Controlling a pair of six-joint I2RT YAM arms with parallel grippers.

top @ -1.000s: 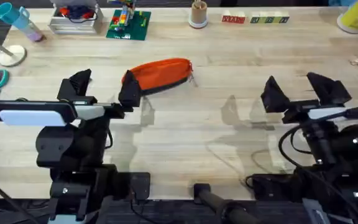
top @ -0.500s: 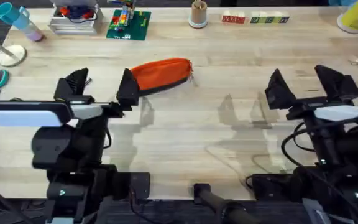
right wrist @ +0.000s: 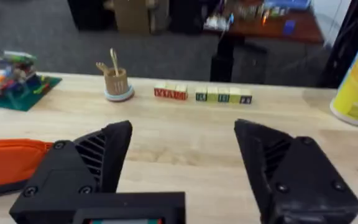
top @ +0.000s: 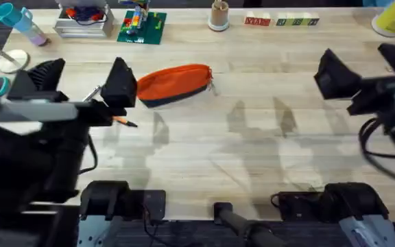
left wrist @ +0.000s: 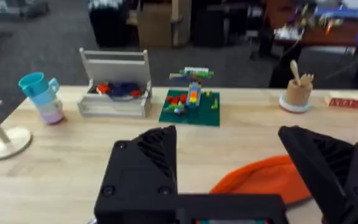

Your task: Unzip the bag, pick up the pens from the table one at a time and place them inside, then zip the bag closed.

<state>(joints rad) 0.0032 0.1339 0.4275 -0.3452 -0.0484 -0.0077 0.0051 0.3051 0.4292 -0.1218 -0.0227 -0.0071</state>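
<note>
Both arms are hanging above the desk (top: 252, 158) with each gripper spread and empty, left gripper (top: 81, 82) beside the zipped bag (top: 175, 84), right gripper (top: 365, 68) well apart, apparently readying for unzipping.

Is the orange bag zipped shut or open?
It looks shut. In the overhead view the bag lies flat on the table with no gap or grey lining showing, though the zipper itself is too small to see.
</note>
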